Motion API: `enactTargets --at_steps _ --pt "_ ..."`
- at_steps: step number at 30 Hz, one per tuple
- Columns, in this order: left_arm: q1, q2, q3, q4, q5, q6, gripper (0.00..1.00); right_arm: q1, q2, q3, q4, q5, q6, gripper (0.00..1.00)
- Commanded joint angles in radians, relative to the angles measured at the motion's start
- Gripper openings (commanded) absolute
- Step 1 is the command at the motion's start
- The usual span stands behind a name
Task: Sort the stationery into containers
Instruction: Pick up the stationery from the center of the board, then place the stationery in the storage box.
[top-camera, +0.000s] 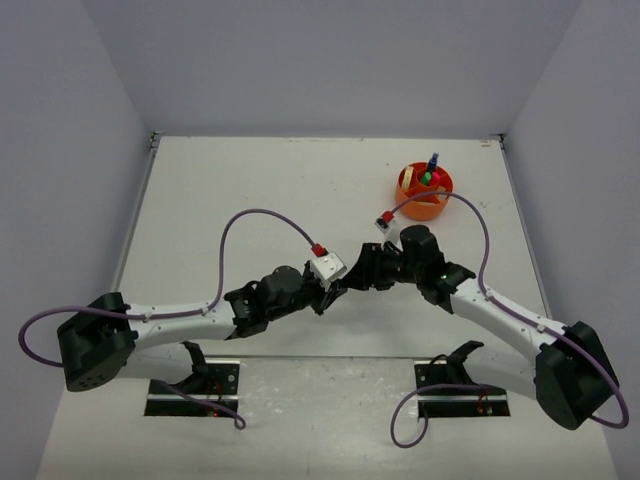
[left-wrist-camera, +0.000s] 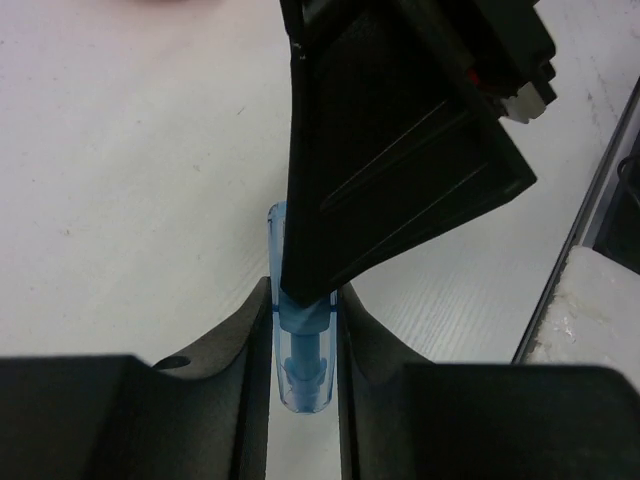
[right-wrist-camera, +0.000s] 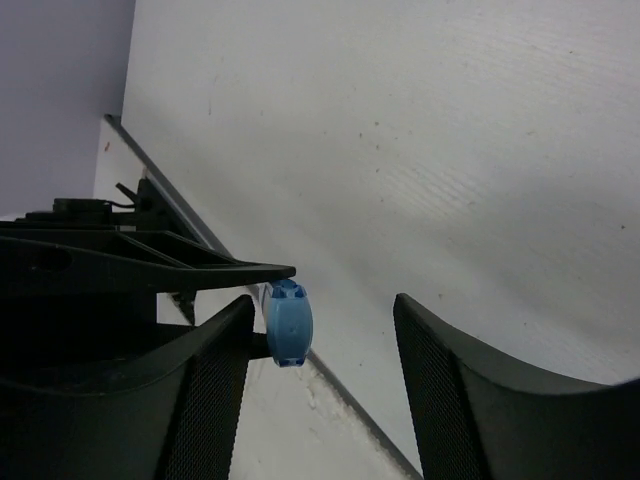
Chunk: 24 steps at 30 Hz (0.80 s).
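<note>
- Your left gripper (left-wrist-camera: 303, 335) has its fingers closed on a small see-through blue piece (left-wrist-camera: 300, 352), pinching it by its long sides.
- It is held above the middle of the bench (top-camera: 250, 180), where the two arms meet. The orange tub (top-camera: 415, 208) sits well apart, at about 1 o'clock from there.
- Your right gripper (right-wrist-camera: 322, 305) has its fingers spread wide. One finger lies right against the blue piece and the other stands well clear of it.
- Expect the piece to be light, stiff and smooth, so it could pivot or slip out under a pinch on its rounded end. Take it on the flatter long sides of the free end, away from the left fingers.
- You cannot tell from these views whether it is a highlighter or a clip. In the left wrist view a right finger covers its upper half, and the right wrist view shows only its end.
- From above, the piece is hidden behind the grippers.
- The tub's compartments are too small to make out, though a few coloured items stand in it.
</note>
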Motion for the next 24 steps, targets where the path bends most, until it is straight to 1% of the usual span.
enactTargets --at_steps 1,2,3,4,5,6,7,8,9,10,11,12,13,15,16,18,19,22,24 --pt "-0.008 -0.079 -0.055 0.155 0.009 0.019 0.0 0.044 0.038 0.0 0.131 -0.004 0.047 0.46" --pt "-0.008 -0.091 -0.062 0.167 0.012 0.019 0.0 0.048 0.048 -0.001 0.149 -0.019 0.052 0.35" --pt "-0.009 -0.096 -0.067 0.169 0.013 0.021 0.0 0.049 0.052 -0.003 0.163 -0.029 0.061 0.2" --pt "-0.01 -0.097 -0.069 0.167 0.014 0.023 0.0 0.05 0.055 -0.004 0.172 -0.037 0.067 0.09" --pt "-0.01 -0.097 -0.068 0.162 0.012 0.025 0.0 0.051 0.057 -0.005 0.178 -0.044 0.071 0.03" --pt "-0.01 -0.095 -0.065 0.154 0.005 0.026 0.0 0.052 0.059 -0.005 0.18 -0.05 0.072 0.0" --pt "-0.01 -0.091 -0.06 0.14 -0.013 0.022 0.07 0.052 0.057 0.0 0.18 -0.049 0.073 0.0" --pt "-0.01 -0.088 -0.052 0.117 -0.039 0.014 0.22 0.051 0.054 0.007 0.174 -0.04 0.072 0.0" --pt "-0.01 -0.084 -0.04 0.076 -0.069 -0.003 0.51 0.05 0.049 0.021 0.146 -0.019 0.061 0.0" --pt "-0.01 -0.083 -0.016 0.033 -0.098 -0.018 0.75 0.045 0.045 0.037 0.118 0.011 0.047 0.0" --pt "-0.011 -0.083 0.016 -0.012 -0.126 -0.03 0.95 0.035 0.042 0.054 0.092 0.049 0.032 0.0" --pt "-0.014 -0.083 0.024 -0.061 -0.147 -0.044 1.0 0.019 0.041 0.07 0.073 0.08 0.024 0.0" --pt "-0.018 -0.086 0.041 -0.111 -0.172 -0.061 1.0 -0.006 0.041 0.086 0.061 0.106 0.018 0.0" --pt "-0.028 -0.114 0.121 -0.27 -0.26 -0.122 1.0 -0.176 0.049 0.122 0.024 0.133 0.021 0.0" --pt "-0.03 -0.128 0.145 -0.376 -0.31 -0.167 1.0 -0.235 0.049 0.141 0.012 0.167 0.033 0.0" --pt "-0.03 -0.169 0.175 -0.523 -0.362 -0.233 1.0 -0.323 0.052 0.173 0.01 0.224 0.058 0.0" --pt "-0.03 -0.208 0.181 -0.583 -0.365 -0.256 1.0 -0.364 0.059 0.205 0.01 0.248 0.068 0.0" --pt "-0.03 -0.319 0.179 -0.674 -0.329 -0.276 1.0 -0.417 0.103 0.296 0.01 0.394 0.086 0.0" --pt "-0.031 -0.377 0.175 -0.755 -0.291 -0.282 1.0 -0.443 0.174 0.359 0.011 0.432 0.091 0.0"
